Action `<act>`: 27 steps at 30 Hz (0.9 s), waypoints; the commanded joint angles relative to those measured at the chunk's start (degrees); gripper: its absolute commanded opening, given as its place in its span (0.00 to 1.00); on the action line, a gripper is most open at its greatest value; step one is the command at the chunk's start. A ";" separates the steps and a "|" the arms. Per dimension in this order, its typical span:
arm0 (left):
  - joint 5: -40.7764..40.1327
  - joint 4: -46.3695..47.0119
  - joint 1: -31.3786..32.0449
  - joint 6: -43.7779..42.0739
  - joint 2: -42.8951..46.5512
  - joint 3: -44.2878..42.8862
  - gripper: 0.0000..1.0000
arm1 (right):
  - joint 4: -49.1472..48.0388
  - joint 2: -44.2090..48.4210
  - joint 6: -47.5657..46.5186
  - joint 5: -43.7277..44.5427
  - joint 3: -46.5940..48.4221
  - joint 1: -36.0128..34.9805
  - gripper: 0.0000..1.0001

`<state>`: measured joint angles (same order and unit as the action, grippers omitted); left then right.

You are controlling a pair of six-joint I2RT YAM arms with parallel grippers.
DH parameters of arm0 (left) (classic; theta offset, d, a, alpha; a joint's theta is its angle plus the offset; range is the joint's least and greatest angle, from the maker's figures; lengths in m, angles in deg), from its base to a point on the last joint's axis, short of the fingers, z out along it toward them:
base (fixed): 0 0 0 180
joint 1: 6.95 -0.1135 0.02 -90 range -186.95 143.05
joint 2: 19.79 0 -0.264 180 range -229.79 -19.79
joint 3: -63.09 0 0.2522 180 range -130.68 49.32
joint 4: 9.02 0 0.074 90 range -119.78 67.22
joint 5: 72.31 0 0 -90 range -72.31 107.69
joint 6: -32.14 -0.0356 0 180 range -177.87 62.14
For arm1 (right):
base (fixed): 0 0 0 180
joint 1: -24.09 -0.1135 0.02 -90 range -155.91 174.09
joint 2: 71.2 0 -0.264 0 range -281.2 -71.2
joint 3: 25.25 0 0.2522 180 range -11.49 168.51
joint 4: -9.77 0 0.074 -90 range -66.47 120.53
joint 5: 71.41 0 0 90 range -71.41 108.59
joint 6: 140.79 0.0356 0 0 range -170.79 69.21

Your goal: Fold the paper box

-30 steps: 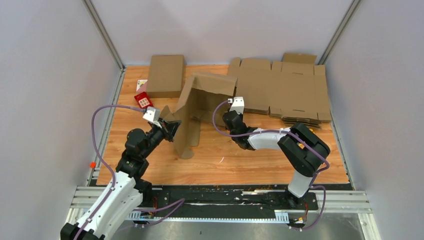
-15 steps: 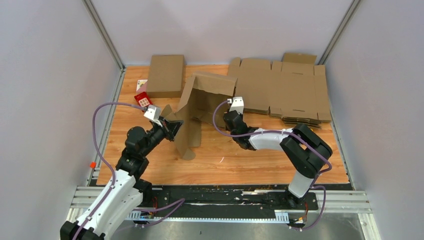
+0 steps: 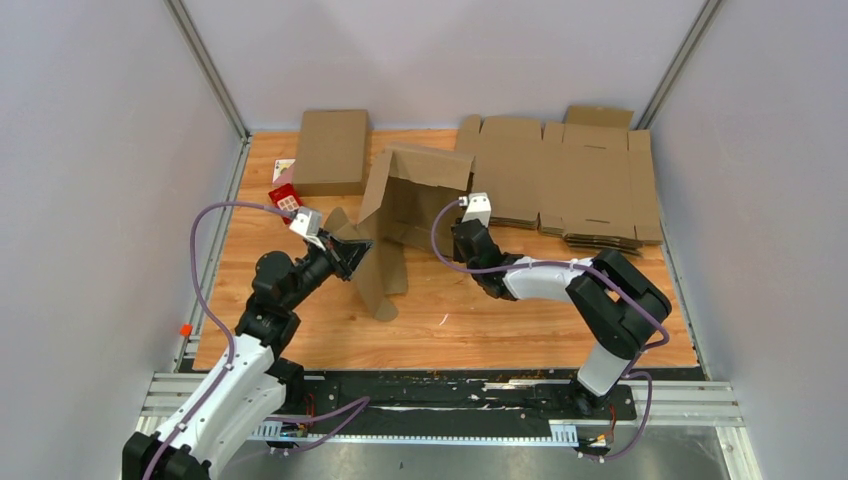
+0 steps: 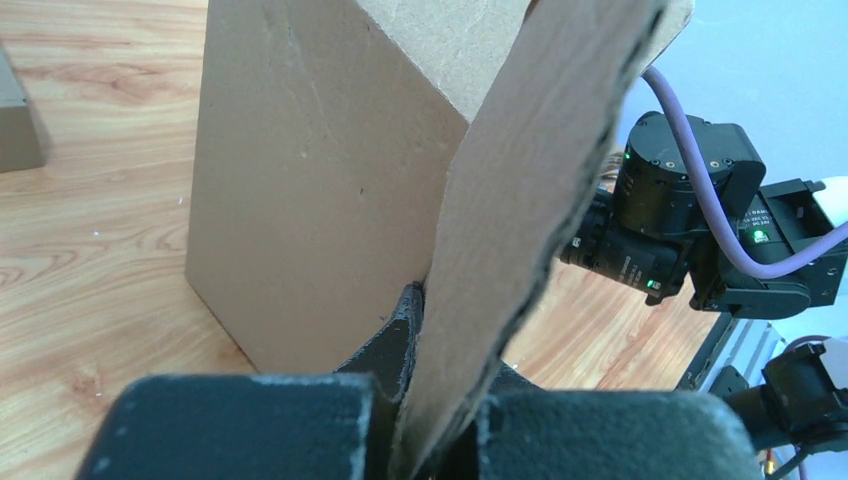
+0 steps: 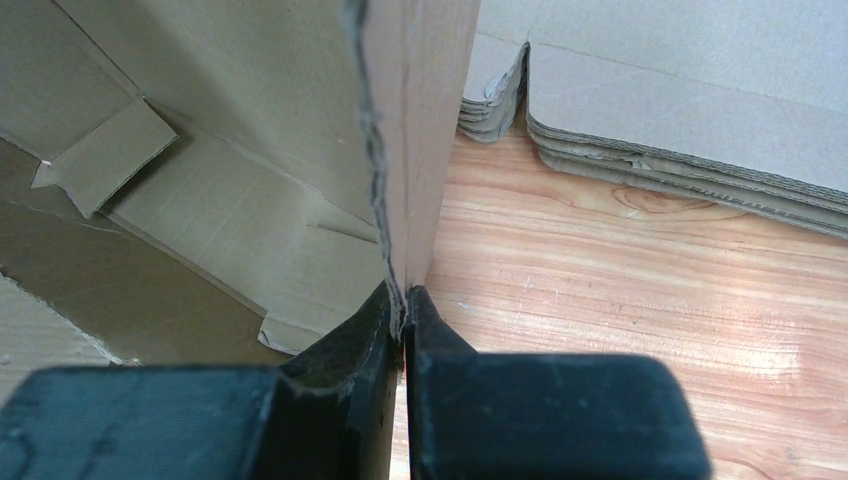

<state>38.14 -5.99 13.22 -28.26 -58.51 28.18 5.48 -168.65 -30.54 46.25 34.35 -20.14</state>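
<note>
The half-folded brown paper box (image 3: pixel 400 215) stands on the wooden table, its panels raised and a long flap hanging toward the front. My left gripper (image 3: pixel 350 255) is shut on a side flap at the box's left; in the left wrist view (image 4: pixel 430 330) the cardboard flap (image 4: pixel 530 180) runs up between the fingers. My right gripper (image 3: pixel 462 238) is shut on the box's right wall edge; in the right wrist view (image 5: pixel 402 305) the fingers pinch the upright cardboard wall (image 5: pixel 420 120), with the box's inner floor (image 5: pixel 200 230) to the left.
A stack of flat box blanks (image 3: pixel 570 180) (image 5: pixel 680 150) lies at the back right, close behind my right gripper. A folded brown box (image 3: pixel 332 150) sits at the back left, with a small red card box (image 3: pixel 287 202) beside it. Grey walls enclose the table.
The hanging front flap and left side of the box have swung slightly right and toward the front with my left gripper. The right gripper has shifted slightly right.
</note>
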 commanded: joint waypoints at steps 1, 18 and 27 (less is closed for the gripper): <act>3.07 -5.85 0.41 2.92 1.10 1.05 0.00 | 4.54 -1.45 0.35 -5.70 1.26 -0.68 0.09; -0.59 -14.07 0.40 -5.10 3.21 -2.08 0.00 | 1.43 1.53 -5.45 -6.56 -0.25 1.04 0.18; -0.94 -14.14 0.40 -6.05 1.04 -3.28 0.00 | 1.69 2.16 -6.19 -12.69 0.90 5.27 0.29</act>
<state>36.02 -14.73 13.24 -34.66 -55.45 26.19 7.45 -168.58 -36.01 37.18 34.29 -16.42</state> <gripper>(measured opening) 0.009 0.284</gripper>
